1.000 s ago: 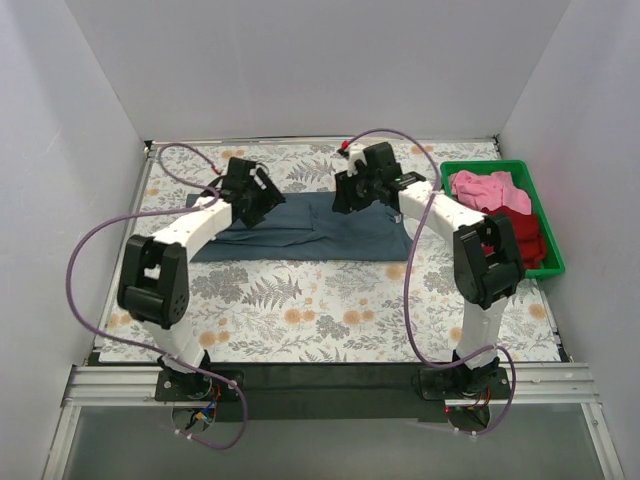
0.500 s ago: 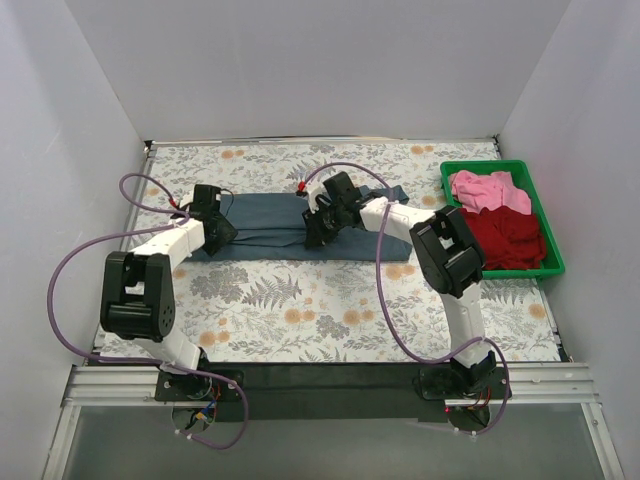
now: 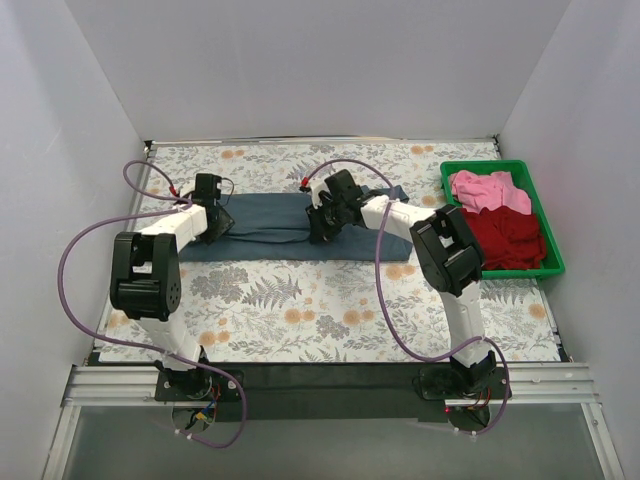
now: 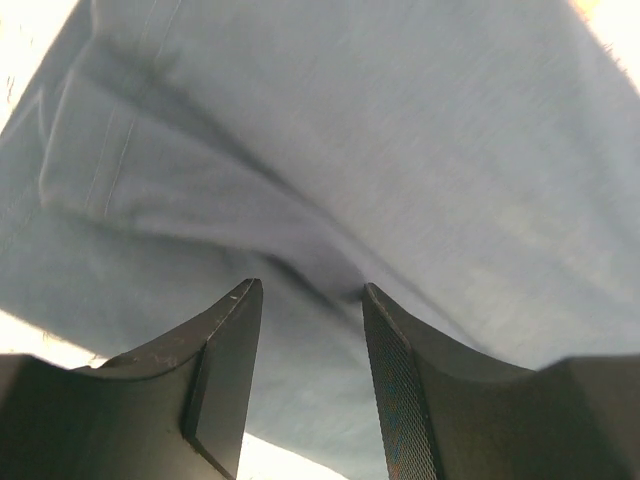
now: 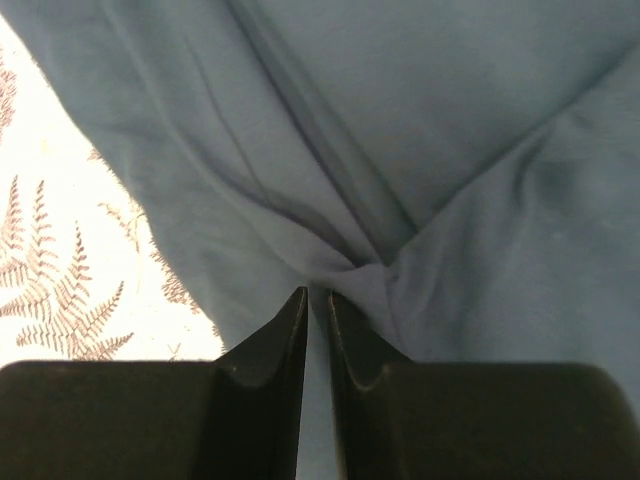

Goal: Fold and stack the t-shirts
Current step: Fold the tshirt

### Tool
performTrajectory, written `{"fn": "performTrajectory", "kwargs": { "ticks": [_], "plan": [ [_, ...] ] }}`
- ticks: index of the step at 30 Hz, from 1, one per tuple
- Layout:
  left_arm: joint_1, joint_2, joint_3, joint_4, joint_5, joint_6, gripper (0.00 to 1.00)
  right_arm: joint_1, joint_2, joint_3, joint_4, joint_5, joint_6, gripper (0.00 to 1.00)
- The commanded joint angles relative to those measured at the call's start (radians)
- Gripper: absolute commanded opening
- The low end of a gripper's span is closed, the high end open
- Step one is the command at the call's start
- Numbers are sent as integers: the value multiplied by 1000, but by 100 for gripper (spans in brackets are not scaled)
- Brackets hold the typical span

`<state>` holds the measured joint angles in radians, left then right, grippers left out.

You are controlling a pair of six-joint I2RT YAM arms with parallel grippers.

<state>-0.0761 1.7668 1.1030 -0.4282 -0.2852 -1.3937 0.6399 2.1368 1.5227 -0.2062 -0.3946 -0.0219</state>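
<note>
While green bin point(image 3: 485, 165) holds pink shirt point(image 3: 485, 190), dark red shirt point(image 3: 510, 240), right fingers point(image 5: 270, 350) pinch slate shirt point(image 3: 265, 228), left fingers point(image 4: 225, 340) unclear

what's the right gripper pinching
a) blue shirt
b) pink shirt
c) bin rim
a, the right gripper is closed on a pucker of the blue shirt, with creases running into its fingertips.

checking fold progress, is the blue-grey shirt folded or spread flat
Partly folded: the blue-grey shirt lies as a narrow band, with overlapping layers in the wrist views.
</note>
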Motion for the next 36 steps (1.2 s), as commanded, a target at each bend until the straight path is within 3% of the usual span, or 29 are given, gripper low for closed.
{"fn": "performTrajectory", "kwargs": {
  "ticks": [1, 11, 15, 21, 28, 36],
  "plan": [
    [7, 14, 69, 16, -40, 18, 42, -19, 9, 51, 31, 68, 37, 18],
    [13, 111, 201, 19, -109, 82, 45, -52, 32, 100, 31, 97, 106, 19],
    [21, 117, 254, 10, -127, 87, 53, -51, 6, 88, 31, 83, 109, 20],
    [29, 30, 203, -33, -161, 36, 63, -51, -66, 33, 33, 62, 111, 22],
    [61, -18, 60, -24, -137, 4, 59, -51, -84, 13, 30, -16, 106, 22],
    [185, 10, -12, -18, -95, -42, 55, -98, -135, -120, 31, 65, 158, 22]
  ]
}}
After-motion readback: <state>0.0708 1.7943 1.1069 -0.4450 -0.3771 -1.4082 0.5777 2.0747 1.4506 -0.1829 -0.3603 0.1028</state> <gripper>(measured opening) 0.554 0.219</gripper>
